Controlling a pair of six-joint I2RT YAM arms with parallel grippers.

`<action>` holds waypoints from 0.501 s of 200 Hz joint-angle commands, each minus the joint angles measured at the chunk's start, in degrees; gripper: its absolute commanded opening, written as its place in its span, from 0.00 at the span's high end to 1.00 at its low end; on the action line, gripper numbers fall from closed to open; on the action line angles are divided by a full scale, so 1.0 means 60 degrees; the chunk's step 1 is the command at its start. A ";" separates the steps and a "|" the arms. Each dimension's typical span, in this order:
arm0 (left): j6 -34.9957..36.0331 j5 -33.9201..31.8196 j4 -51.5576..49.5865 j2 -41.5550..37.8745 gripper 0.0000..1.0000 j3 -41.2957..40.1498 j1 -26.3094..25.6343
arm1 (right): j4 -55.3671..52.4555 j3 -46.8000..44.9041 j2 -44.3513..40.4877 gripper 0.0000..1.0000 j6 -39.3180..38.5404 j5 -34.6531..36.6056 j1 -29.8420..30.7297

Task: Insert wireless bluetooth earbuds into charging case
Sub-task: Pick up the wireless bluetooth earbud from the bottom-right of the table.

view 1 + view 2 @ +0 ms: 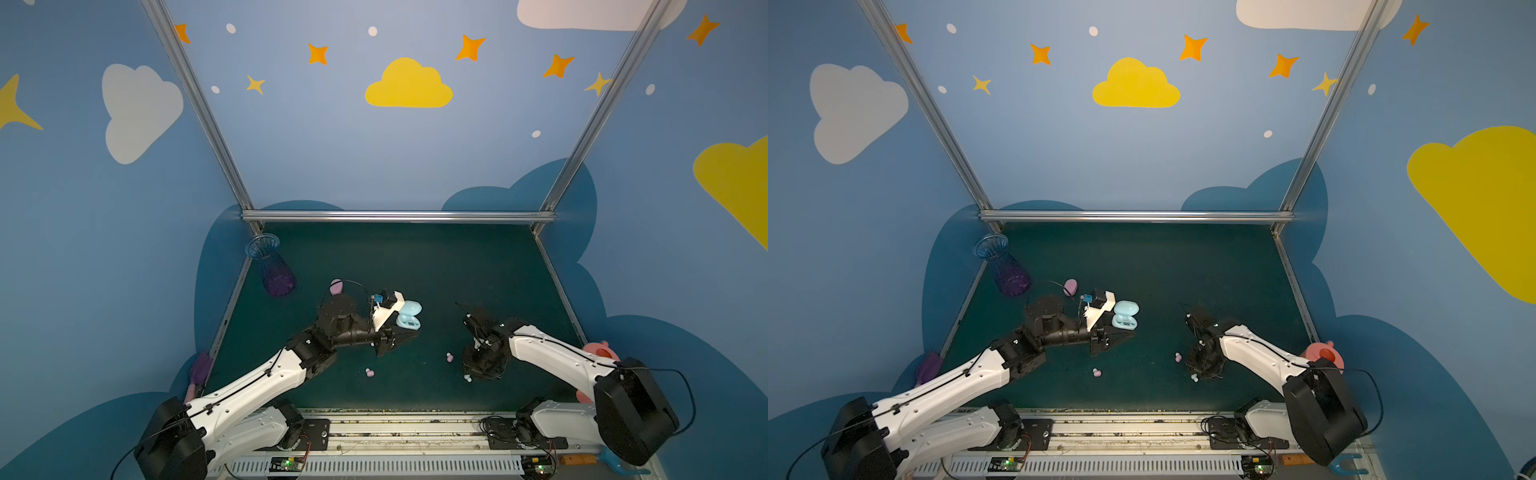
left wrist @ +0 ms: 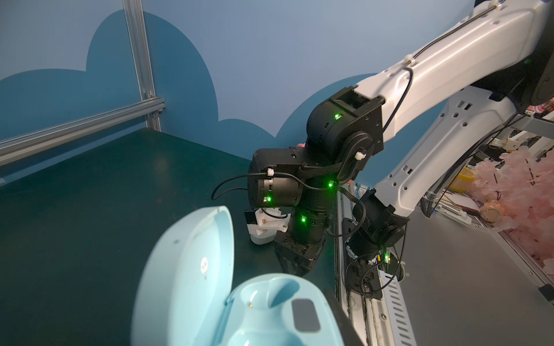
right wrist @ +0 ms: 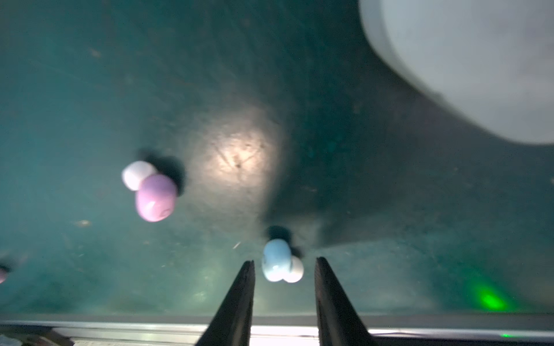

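Earbuds lie loose on the dark green tabletop (image 1: pixel 415 257), none seated in the charging case (image 1: pixel 409 315). The case is pale blue with its lid (image 2: pixel 186 269) swung open, and the socket that shows in the left wrist view is unfilled. The left end effector (image 1: pixel 410 331) is clamped on the base of the case. One dark finger (image 2: pixel 341 317) lies against its side, and the other finger is hidden behind the case.

A pale blue earbud (image 3: pixel 280 265) lies well apart from the charging case, toward the right arm and nearer the robot's front rail. The right end effector (image 3: pixel 284 260) stands over it with its jaws apart. There is one finger (image 3: pixel 236 299) on each side of the bud and a slim gap between each finger and the bud.

A pink earbud (image 1: pixel 449 357) rests between the blue one and the case, closer to the blue one. A second pink earbud (image 1: pixel 370 372) lies in front of the case, below the left arm. A closed pink case (image 1: pixel 336 286) sits behind the charging case, partly hidden by the left wrist.
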 commanded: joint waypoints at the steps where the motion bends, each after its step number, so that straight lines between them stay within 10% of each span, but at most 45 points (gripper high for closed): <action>1: -0.0057 -0.0006 0.0305 -0.0088 0.82 -0.0088 -0.0021 | 0.0121 -0.0080 0.0173 0.68 -0.0126 0.0010 -0.0018; 100: -0.0113 -0.0033 0.0418 -0.0030 0.82 -0.0121 -0.0032 | 0.0450 -0.0079 0.0506 0.71 -0.0167 -0.0032 0.0055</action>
